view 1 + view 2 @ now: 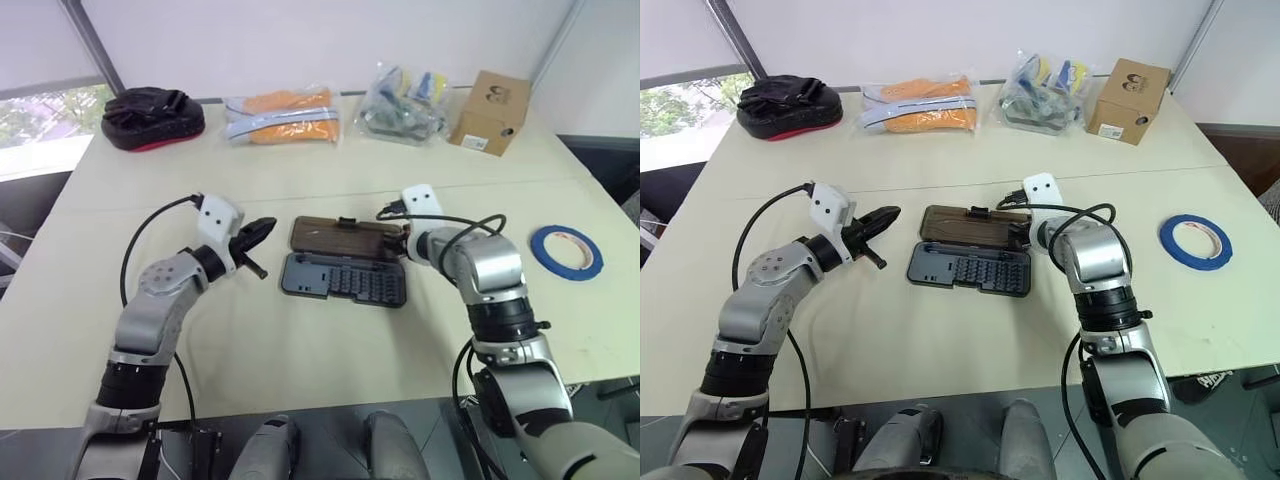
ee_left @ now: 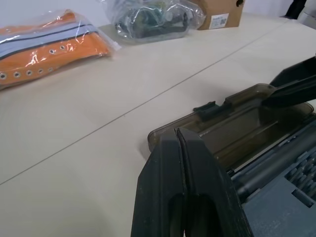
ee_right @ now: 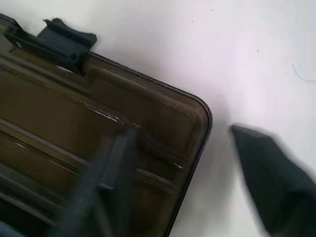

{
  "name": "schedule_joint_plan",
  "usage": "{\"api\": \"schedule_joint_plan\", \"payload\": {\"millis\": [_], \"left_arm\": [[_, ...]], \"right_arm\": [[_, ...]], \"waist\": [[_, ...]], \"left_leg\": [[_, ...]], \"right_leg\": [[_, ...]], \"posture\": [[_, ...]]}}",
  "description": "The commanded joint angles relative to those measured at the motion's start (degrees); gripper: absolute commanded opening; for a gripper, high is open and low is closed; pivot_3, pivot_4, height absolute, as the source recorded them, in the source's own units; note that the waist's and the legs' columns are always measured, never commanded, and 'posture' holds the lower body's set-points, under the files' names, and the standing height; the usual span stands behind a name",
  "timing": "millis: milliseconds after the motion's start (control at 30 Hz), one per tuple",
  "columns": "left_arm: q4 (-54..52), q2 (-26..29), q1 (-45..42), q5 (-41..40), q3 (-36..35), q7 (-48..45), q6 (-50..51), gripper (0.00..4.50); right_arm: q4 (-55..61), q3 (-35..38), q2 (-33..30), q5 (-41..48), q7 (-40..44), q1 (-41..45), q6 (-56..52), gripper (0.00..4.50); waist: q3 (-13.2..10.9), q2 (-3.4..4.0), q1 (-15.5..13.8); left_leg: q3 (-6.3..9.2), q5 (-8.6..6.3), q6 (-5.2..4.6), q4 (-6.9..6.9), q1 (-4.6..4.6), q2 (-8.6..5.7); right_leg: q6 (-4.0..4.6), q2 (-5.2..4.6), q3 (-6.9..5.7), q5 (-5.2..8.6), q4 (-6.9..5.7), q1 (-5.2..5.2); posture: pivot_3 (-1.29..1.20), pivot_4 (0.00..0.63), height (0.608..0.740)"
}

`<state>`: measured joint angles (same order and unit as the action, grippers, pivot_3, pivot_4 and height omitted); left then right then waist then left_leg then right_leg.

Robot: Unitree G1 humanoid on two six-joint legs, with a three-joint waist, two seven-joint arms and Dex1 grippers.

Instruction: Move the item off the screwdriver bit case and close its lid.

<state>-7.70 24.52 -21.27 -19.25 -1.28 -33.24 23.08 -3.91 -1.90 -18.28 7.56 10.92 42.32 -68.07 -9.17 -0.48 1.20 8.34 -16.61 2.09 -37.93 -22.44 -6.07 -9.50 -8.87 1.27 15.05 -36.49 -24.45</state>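
The screwdriver bit case (image 1: 343,280) lies open in the middle of the table, its dark grey bit tray nearer to me. Its smoky brown lid (image 1: 340,238) rests flat on the far side, latch tab (image 3: 64,37) on its far edge. The item, a blue tape roll (image 1: 566,250), lies flat on the table well to the right of the case. My right gripper (image 3: 182,130) is open at the lid's right end, one finger inside the lid and the other outside its corner. My left gripper (image 1: 262,232) is shut and empty, hovering just left of the lid.
Along the table's far edge lie a black pad (image 1: 152,117), an orange item in a clear bag (image 1: 283,115), a clear bag of small parts (image 1: 400,100) and a cardboard box (image 1: 490,110). A seam (image 1: 300,190) crosses the tabletop behind the case.
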Motion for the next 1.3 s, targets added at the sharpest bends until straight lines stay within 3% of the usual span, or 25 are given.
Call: {"api": "schedule_joint_plan", "payload": {"millis": [33,200,267,333,500,533,933,1300], "left_arm": [[-2.5,0.5,-0.6,-0.1,-1.3,0.2,-0.8,0.00],[-2.5,0.6,-0.6,0.0,-1.4,0.2,-0.9,0.00],[-2.6,0.7,-0.6,0.0,-1.4,0.3,-1.0,0.00],[-2.7,0.6,-0.5,0.0,-1.4,0.4,-1.0,0.00],[-2.9,0.6,-0.2,0.0,-1.4,0.6,-1.1,0.00],[-3.0,0.7,-0.2,0.0,-1.4,0.7,-1.1,0.00],[-3.2,0.8,0.0,0.0,-1.8,1.3,-1.1,0.00],[-4.7,1.1,1.5,-0.2,-2.4,1.6,-0.4,0.00]], "right_arm": [[-3.0,0.0,0.7,-0.6,-0.2,0.4,1.1,4.26],[-3.9,-0.1,0.6,-0.8,0.1,-0.3,1.8,4.26],[-4.0,-0.2,0.5,-0.8,0.2,-0.7,1.9,3.75],[-4.1,-0.2,0.4,-0.9,0.3,-1.1,2.0,2.98],[-4.3,-0.3,0.3,-1.2,0.6,-1.6,1.6,0.38],[-4.3,-0.3,0.2,-1.2,0.7,-1.7,1.5,0.03],[-1.9,-1.7,-0.7,-1.6,0.9,-2.7,-0.6,0.03],[21.6,3.5,-0.5,2.1,0.3,-6.7,-23.1,0.03]], "waist": [[0.0,0.00,0.0],[0.0,-0.01,0.0],[0.0,0.00,0.0],[0.0,-0.01,0.0],[0.0,-0.05,-0.1],[0.0,-0.04,-0.1],[0.1,-0.08,-0.4],[0.1,-0.08,-0.5]], "left_leg": [[0.00,0.00,0.00,0.00,0.00,0.00],[0.00,0.00,0.00,-0.03,0.00,0.00],[0.00,0.00,0.00,-0.04,0.01,0.00],[0.00,0.00,0.00,-0.05,0.02,0.01],[0.00,0.00,0.00,-0.07,0.02,0.00],[0.00,0.00,0.00,-0.05,0.02,0.00],[0.01,0.00,0.00,-0.05,0.02,0.00],[0.11,0.00,0.00,0.03,0.00,-0.01]], "right_leg": [[0.00,0.00,0.00,0.00,0.00,0.00],[0.02,0.00,0.00,-0.01,-0.01,0.01],[0.04,0.01,0.00,-0.03,-0.01,0.01],[0.05,0.02,0.00,-0.03,-0.02,0.02],[0.06,0.02,0.00,-0.04,-0.02,0.04],[0.06,0.02,0.00,-0.04,-0.02,0.03],[0.06,0.01,-0.02,-0.04,0.00,0.06],[0.06,-0.01,-0.03,-0.04,0.08,0.05]], "posture": [[0.00,0.150,0.740],[0.00,0.150,0.740],[0.00,0.150,0.740],[0.00,0.150,0.740],[0.00,0.150,0.740],[0.00,0.150,0.740],[0.00,0.150,0.740],[0.00,0.150,0.740]]}}
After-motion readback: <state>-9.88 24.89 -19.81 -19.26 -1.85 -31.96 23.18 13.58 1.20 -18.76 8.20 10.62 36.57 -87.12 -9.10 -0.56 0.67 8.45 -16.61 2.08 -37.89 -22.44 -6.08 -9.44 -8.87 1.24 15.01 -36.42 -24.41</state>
